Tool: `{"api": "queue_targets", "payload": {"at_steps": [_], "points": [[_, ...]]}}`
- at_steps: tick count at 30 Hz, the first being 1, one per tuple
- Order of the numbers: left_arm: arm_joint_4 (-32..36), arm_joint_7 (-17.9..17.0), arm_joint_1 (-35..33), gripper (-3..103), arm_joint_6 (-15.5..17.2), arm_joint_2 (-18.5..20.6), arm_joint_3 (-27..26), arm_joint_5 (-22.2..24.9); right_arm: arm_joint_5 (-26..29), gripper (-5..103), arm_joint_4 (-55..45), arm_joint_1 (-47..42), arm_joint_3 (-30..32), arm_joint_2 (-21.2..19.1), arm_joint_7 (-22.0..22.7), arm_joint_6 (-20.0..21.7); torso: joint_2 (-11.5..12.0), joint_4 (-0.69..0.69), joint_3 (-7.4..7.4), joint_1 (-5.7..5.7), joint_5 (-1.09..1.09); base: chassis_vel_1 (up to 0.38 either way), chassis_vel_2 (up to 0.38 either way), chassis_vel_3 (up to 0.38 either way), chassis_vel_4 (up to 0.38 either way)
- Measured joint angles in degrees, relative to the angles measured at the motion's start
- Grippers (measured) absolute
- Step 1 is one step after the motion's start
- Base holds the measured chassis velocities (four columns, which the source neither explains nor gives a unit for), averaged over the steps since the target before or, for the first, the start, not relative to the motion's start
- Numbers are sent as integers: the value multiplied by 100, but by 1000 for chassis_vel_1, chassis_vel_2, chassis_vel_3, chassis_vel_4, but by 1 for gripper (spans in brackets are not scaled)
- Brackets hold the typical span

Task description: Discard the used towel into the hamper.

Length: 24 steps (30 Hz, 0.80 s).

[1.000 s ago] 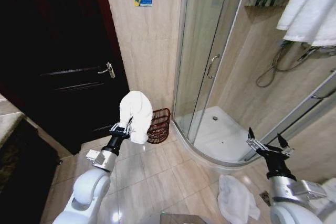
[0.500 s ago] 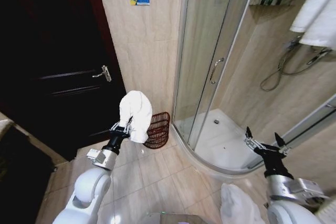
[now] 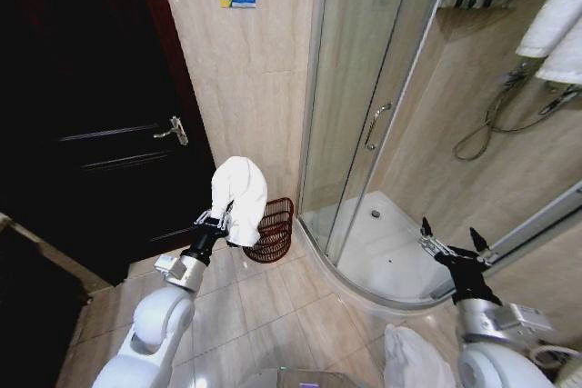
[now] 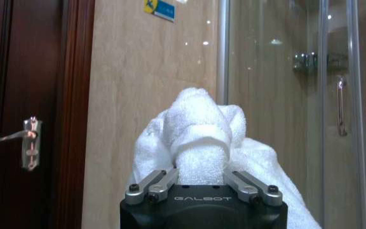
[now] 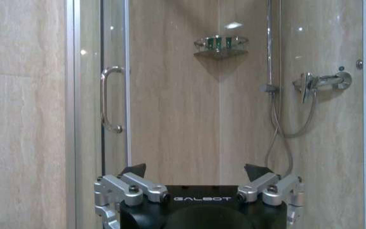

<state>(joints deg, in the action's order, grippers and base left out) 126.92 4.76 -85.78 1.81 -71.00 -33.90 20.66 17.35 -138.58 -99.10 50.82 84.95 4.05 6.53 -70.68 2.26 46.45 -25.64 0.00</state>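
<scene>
Head view: left gripper pinching white towel, held up just beside hamper; drop into hamper not yet done. Right gripper spread, well apart from hamper.

The towel is plain white. The hamper is dark red-brown wire with horizontal bands. The door is dark brown.

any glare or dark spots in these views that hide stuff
Head view: the dark wooden door is nearly black, its panels hard to read, and straight edges bow outward. Left wrist view: small light glints on the beige wall tile; the white towel is clear. Right wrist view: a ceiling light reflects above the corner wire shelf.
</scene>
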Motion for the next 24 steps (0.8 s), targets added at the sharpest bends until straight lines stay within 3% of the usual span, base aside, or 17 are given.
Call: {"api": "queue_targets", "payload": {"at_steps": [24], "points": [[-531,189,119,16,-219,-23,107,-14,-98,100,147,7,-27,109,69,44,788,0,-435,353,0,0,0,0,0]]}}
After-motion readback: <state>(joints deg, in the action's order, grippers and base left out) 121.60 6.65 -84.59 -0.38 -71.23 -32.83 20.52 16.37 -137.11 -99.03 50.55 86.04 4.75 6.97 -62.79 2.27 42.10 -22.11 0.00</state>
